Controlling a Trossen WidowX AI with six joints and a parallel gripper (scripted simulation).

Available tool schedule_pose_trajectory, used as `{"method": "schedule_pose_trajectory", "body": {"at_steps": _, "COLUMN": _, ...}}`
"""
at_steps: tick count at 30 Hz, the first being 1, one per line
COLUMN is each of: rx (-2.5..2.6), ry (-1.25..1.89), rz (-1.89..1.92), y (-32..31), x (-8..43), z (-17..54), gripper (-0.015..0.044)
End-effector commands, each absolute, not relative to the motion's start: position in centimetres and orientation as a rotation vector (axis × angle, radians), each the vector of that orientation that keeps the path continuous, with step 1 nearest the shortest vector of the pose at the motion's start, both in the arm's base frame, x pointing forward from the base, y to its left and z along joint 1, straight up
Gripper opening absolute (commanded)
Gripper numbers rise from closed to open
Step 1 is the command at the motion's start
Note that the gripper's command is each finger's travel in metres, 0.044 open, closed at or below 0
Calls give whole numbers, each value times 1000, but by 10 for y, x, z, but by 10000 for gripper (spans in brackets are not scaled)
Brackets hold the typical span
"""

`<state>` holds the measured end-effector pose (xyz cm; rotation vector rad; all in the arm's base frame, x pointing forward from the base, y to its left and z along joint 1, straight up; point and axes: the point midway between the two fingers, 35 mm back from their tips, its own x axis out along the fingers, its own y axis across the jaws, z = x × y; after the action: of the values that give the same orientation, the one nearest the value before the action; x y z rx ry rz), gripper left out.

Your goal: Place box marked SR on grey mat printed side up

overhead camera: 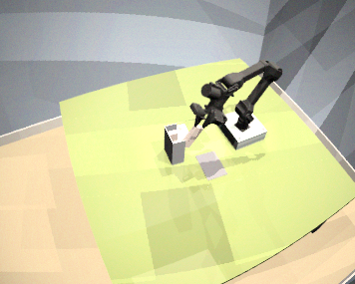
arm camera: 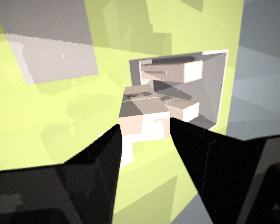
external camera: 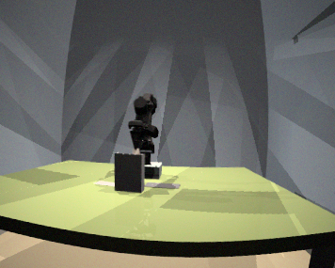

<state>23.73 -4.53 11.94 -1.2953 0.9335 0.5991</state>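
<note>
Pale box (overhead camera: 192, 137) (arm camera: 145, 116) out of bin (overhead camera: 178, 151) (external camera: 129, 172) (arm camera: 206, 92), gripped in claw (overhead camera: 199, 124) (arm camera: 144, 125); code unread, placing on mat (overhead camera: 211, 165) (external camera: 163, 185) (arm camera: 55, 45) remains.

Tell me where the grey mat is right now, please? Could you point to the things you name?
In the top view, the grey mat (overhead camera: 211, 165) (arm camera: 52, 42) lies flat on the green table (overhead camera: 113, 180) (arm camera: 95, 185), just right of the bin (overhead camera: 177, 152) (arm camera: 222, 90).
</note>
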Motion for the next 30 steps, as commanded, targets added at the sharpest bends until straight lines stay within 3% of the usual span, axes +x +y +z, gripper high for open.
{"method": "schedule_pose_trajectory", "body": {"at_steps": 1, "rx": -1293, "ry": 936, "rz": 595, "y": -44, "x": 232, "z": 119, "gripper": 153}}
{"method": "schedule_pose_trajectory", "body": {"at_steps": 30, "rx": -1294, "ry": 938, "rz": 595, "y": -55, "x": 212, "z": 108, "gripper": 153}}
